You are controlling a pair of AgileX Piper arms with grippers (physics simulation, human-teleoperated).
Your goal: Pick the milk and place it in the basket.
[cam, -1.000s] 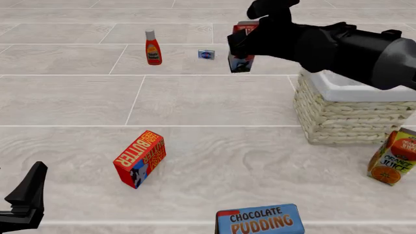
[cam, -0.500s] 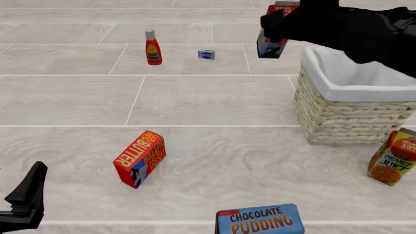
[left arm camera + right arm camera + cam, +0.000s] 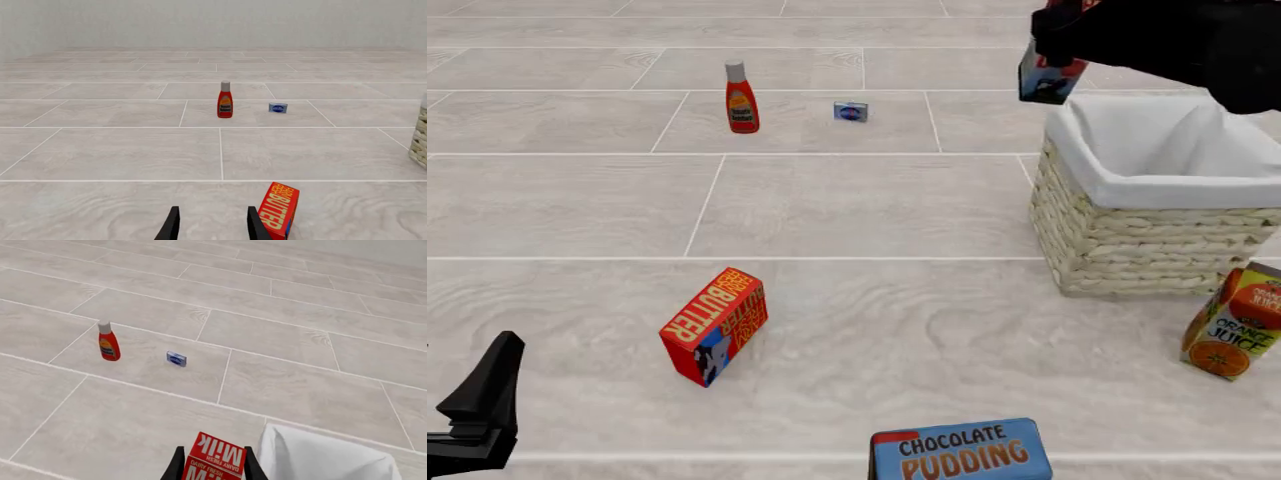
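Note:
The milk [image 3: 1050, 80], a narrow red carton with a blue lower part, hangs in the air at the far left corner of the basket [image 3: 1148, 235], a cream wicker basket with a white liner. My right gripper [image 3: 1068, 40] is shut on the carton; most of the carton is hidden behind the dark arm. In the right wrist view the milk [image 3: 215, 461] sits between the two fingers, with the basket's white liner [image 3: 320, 457] just beside it. My left gripper [image 3: 210, 225] stands open low over the floor at the near left, next to the butter box [image 3: 279, 211].
A tilted red butter box [image 3: 714, 323] lies near the front left. A ketchup bottle [image 3: 741, 98] and a small blue packet [image 3: 851, 112] stand at the back. An orange juice carton [image 3: 1234, 322] leans in front of the basket, at its right side. A chocolate pudding box [image 3: 961, 452] sits at the front edge.
My right gripper has carried the milk up and to the right, from beside the blue packet to the basket's far left corner. The left arm has stayed still.

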